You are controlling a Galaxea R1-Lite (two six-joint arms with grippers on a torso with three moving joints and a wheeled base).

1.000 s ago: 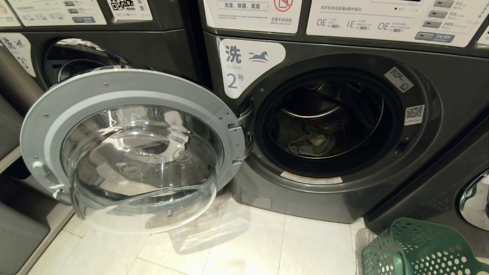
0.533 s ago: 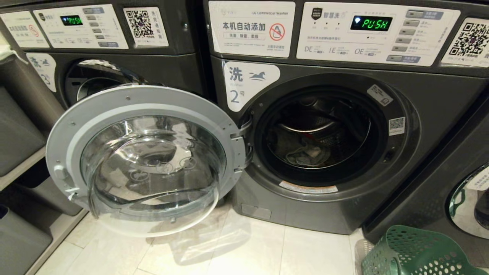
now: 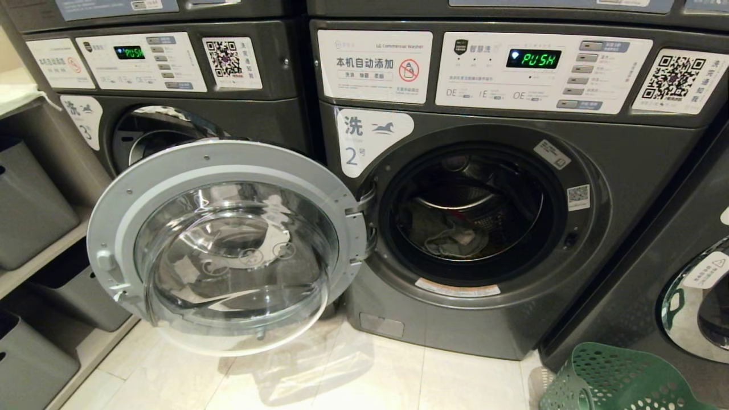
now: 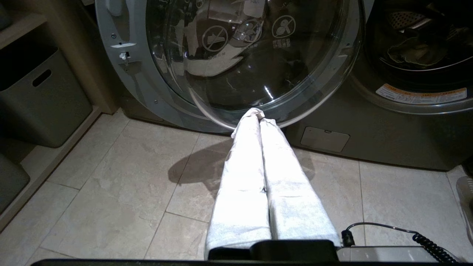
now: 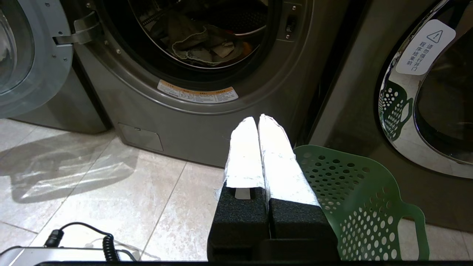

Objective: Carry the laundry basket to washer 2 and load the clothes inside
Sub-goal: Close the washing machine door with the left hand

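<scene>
Washer 2 (image 3: 626, 188) stands straight ahead, dark grey, with a white label showing a blue "2" (image 3: 370, 139). Its round glass door (image 3: 228, 250) is swung wide open to the left. Clothes (image 3: 450, 236) lie in a heap inside the drum, and the same clothes (image 5: 201, 42) show in the right wrist view. The green laundry basket (image 3: 609, 384) sits on the floor at the lower right, close beside my right gripper (image 5: 258, 119). That gripper is shut and holds nothing. My left gripper (image 4: 259, 114) is shut and empty too, low above the tiles before the open door.
Washer 3 (image 3: 188, 119) stands behind the open door on the left, and another machine's chrome-rimmed door (image 3: 695, 302) is at the right. Grey storage bins (image 3: 31, 193) fill shelves at the far left. Pale floor tiles (image 3: 364, 376) lie before the washers.
The whole head view has tilted upward: the control panels and "PUSH" displays have come into view and the basket sits lower in the picture. Nothing in the scene has moved.
</scene>
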